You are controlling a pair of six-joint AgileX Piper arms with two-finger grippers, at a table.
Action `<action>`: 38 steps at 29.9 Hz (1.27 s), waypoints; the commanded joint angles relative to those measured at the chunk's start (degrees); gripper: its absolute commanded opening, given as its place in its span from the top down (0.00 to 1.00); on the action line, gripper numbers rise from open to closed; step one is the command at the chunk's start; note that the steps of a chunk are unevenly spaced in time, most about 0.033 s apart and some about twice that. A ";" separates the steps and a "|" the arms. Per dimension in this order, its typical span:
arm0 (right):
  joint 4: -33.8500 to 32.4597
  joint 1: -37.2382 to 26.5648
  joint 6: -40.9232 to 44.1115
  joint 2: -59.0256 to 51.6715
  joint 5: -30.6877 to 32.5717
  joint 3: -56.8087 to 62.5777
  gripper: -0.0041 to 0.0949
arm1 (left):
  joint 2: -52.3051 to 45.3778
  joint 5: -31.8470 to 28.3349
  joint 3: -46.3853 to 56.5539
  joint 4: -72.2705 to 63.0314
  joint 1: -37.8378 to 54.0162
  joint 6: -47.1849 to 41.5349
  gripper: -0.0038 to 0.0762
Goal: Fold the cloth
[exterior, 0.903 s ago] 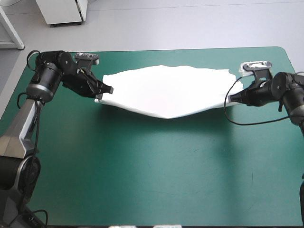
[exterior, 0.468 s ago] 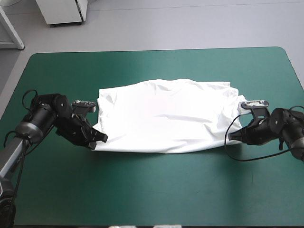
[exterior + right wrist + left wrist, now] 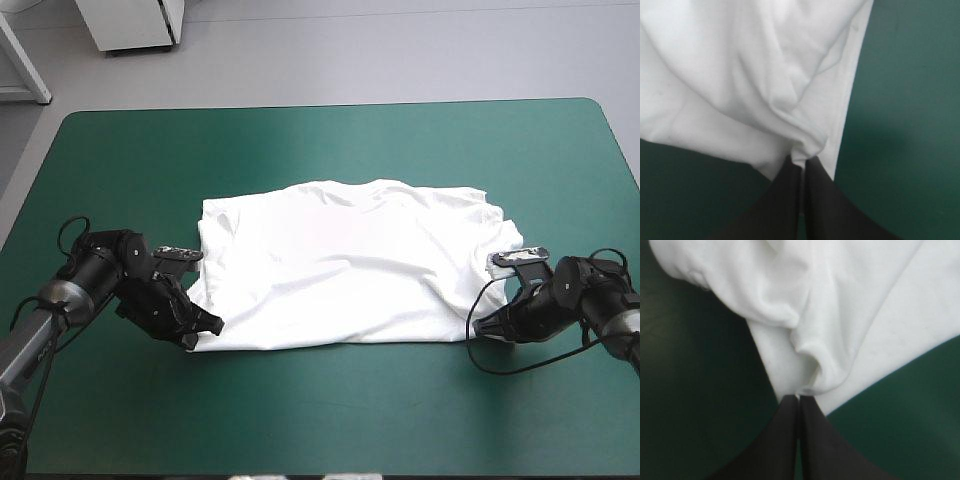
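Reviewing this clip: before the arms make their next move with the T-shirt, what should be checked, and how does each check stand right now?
1. Left gripper shut on a near corner of the T-shirt: ok.
2. Right gripper shut on the other near corner: ok.
3. T-shirt lying on the table, inside its edges: ok.
4. Cloth smooth: not ok, folds bunch just ahead of both grippers.
5. Near hem roughly straight between the two grips: ok.
6. How many layers each grip holds: cannot tell.
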 commanded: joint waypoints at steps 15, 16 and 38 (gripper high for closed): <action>-10.03 0.18 7.30 -10.64 3.55 -8.53 0.52 | -13.18 4.68 -6.69 0.28 -0.28 -0.86 0.59; -11.85 0.18 8.32 -10.36 3.55 -9.79 0.52 | -13.94 3.77 -7.92 0.05 -0.28 -0.86 0.59; -13.20 0.18 11.63 19.19 3.06 -33.39 0.52 | -14.45 -6.15 -22.05 0.62 -0.28 -1.51 0.58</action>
